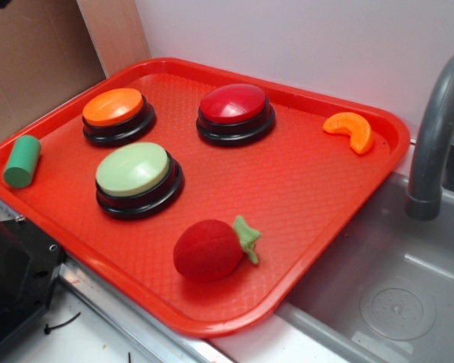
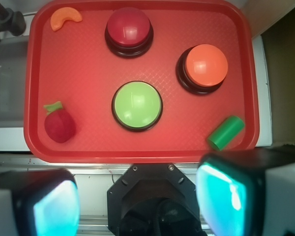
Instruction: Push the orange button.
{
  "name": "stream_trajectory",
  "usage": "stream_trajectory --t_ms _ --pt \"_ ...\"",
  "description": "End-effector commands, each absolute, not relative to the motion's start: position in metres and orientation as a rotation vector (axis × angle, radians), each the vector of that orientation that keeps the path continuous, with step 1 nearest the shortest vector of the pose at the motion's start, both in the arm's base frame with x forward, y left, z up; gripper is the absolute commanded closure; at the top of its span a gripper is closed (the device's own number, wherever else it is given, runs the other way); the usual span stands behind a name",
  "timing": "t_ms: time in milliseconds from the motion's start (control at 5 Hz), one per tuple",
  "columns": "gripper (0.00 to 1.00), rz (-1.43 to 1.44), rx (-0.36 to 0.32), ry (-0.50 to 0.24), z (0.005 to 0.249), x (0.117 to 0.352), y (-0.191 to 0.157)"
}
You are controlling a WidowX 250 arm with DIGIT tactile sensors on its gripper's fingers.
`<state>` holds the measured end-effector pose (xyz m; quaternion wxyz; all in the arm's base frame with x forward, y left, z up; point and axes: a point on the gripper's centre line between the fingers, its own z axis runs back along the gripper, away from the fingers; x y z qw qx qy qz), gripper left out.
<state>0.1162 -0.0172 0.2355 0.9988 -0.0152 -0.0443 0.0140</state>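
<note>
Jaws of the gripper (image 2: 137, 201) stand released and empty in the wrist view, their two pale pads wide apart at the bottom edge, high above and short of the near rim of the red tray (image 2: 88, 73). Nearest on the tray, at its right corner, lies a green cylinder (image 2: 226, 132), long axis slanted toward the rim. Next, almost straight ahead of the gap between the pads, sits the pale green button (image 2: 137, 105), with a strawberry toy (image 2: 59, 124) off to the left. The orange button (image 2: 202, 69) lies beyond that, ahead and to the right of the gap, more or less in line with the right pad, well apart from the jaws and upright on its black ring. Farthest are the red button (image 2: 129, 30) and an orange fruit slice (image 2: 65, 17) at the far left corner. Judgement: the coming press needs travel forward and rightward past the green button, then a descent onto the orange cap.
</note>
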Motion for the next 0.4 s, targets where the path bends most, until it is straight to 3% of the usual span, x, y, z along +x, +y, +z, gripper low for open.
stream_trajectory --t_ms 0,200 --pt "0.00 0.028 -0.030 -0.089 0.235 0.116 -0.017" --pt "0.00 0.234 -0.001 -0.041 0.212 0.161 0.033"
